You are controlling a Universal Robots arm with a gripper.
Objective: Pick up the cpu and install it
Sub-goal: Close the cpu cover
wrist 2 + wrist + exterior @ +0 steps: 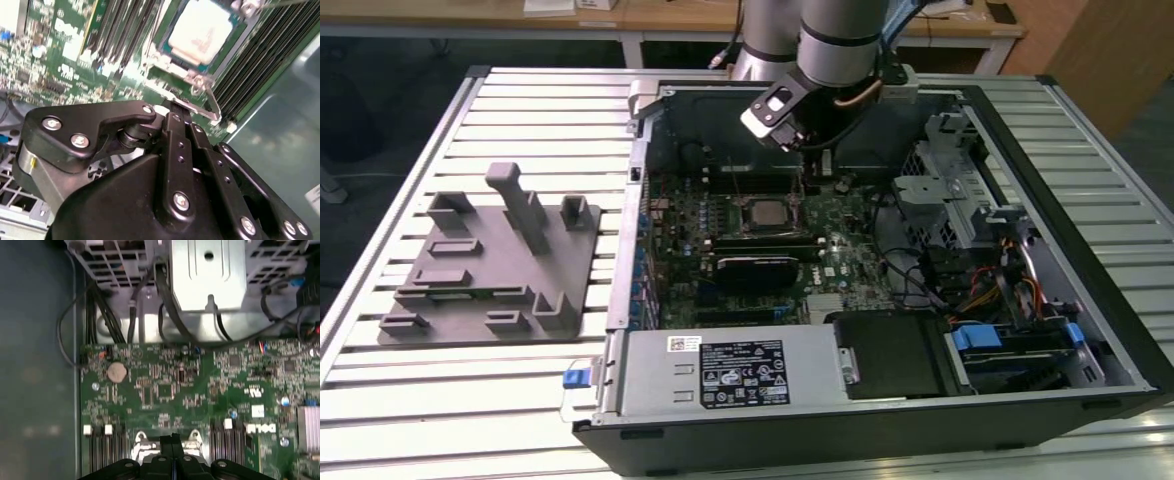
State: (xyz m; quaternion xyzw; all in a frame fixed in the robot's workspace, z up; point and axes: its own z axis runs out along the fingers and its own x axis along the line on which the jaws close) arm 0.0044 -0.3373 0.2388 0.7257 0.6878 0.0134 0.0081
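Note:
The cpu point(200, 32), a pale silver square, lies flat in the motherboard socket point(765, 213) inside the open computer case point(1107, 330). In the exterior view my gripper point(827, 183) hangs over the board just to the right of and behind the socket. Its two black fingers point(172, 117) are pressed together in both wrist views, with nothing visible between them. In the second wrist view the tips sit close to the socket's metal frame and its thin lever point(212, 107). The first wrist view shows the shut fingertips point(167, 441) over the socket's edge.
A grey plastic fixture block point(494, 260) stands on the slatted table to the exterior view's left of the case. Inside the case are a power supply point(720, 375) at the front, a metal drive cage point(961, 190) with cables on the right, and memory slots point(115, 30) beside the socket.

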